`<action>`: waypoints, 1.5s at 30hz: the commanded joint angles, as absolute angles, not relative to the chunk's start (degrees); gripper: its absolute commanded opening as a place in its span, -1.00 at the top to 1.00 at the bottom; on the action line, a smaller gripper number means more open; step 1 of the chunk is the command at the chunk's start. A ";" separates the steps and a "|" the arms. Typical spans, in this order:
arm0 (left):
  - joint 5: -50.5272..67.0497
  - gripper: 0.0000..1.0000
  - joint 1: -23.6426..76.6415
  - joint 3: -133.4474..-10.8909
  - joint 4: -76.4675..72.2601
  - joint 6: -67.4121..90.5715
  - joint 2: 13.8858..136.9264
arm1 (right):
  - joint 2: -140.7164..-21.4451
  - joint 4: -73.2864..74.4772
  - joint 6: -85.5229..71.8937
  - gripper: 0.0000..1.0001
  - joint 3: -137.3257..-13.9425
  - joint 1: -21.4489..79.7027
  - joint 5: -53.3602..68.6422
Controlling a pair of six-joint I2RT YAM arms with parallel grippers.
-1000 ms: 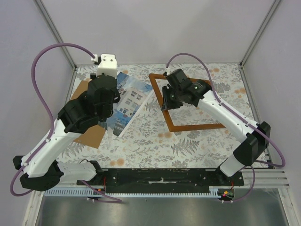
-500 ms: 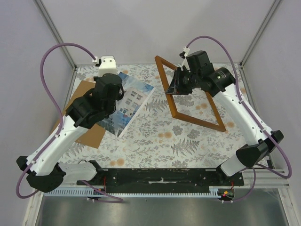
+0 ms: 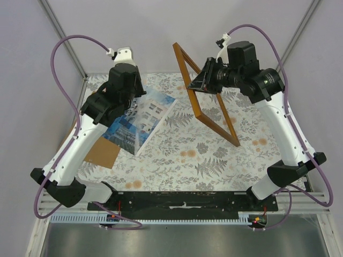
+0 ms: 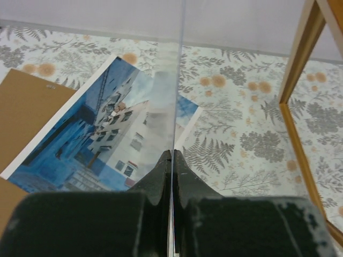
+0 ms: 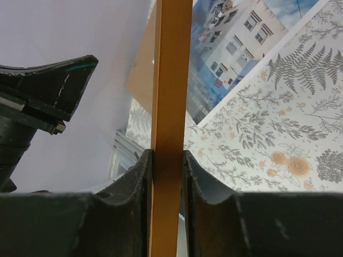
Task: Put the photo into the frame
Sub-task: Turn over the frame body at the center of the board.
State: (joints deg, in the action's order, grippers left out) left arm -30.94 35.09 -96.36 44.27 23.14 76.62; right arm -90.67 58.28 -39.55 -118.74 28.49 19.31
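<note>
The photo (image 3: 140,119) lies face up on the table, left of centre; it also shows in the left wrist view (image 4: 107,134) and the right wrist view (image 5: 236,32). The orange-brown frame (image 3: 186,79) stands steeply tilted in the air, its lower corner near the table. My right gripper (image 3: 201,83) is shut on one frame rail (image 5: 171,80), which runs between the pads (image 5: 168,155). My left gripper (image 3: 136,95) hovers above the photo's far end, shut (image 4: 172,155) on a thin clear pane (image 4: 177,80) seen edge-on. The frame's rail shows at the right of the left wrist view (image 4: 297,59).
A plain brown backing board (image 3: 102,152) lies at the left, partly under the photo, and shows in the left wrist view (image 4: 27,112). The floral tablecloth (image 3: 177,160) covers the table. Enclosure posts and walls stand close at the back and sides.
My right gripper has lifted the frame from flat on the table to a steep, nearly upright tilt. My left arm has come down and drawn back, uncovering more of the photo.
</note>
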 commanded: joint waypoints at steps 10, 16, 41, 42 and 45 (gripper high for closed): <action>-20.48 0.96 34.89 -105.56 40.08 28.30 82.79 | -88.51 38.51 -52.46 1.00 -116.19 26.98 24.61; -18.28 0.96 34.89 -107.14 39.55 28.92 84.81 | -86.31 30.60 -58.17 1.00 -109.35 26.19 24.35; -12.30 0.96 39.28 -114.26 38.06 30.15 92.64 | -77.70 10.29 -71.72 1.00 -91.15 21.62 23.56; -12.30 0.96 39.55 -114.43 37.97 30.23 92.81 | -77.35 10.20 -71.72 1.00 -90.71 21.36 23.55; -12.74 0.96 40.51 -115.92 37.97 29.88 93.51 | -76.64 10.37 -71.81 1.00 -89.91 20.66 23.64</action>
State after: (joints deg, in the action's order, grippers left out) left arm -12.91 39.46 -111.74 41.47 28.93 93.21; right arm -80.29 16.97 -71.16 -90.08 21.61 23.57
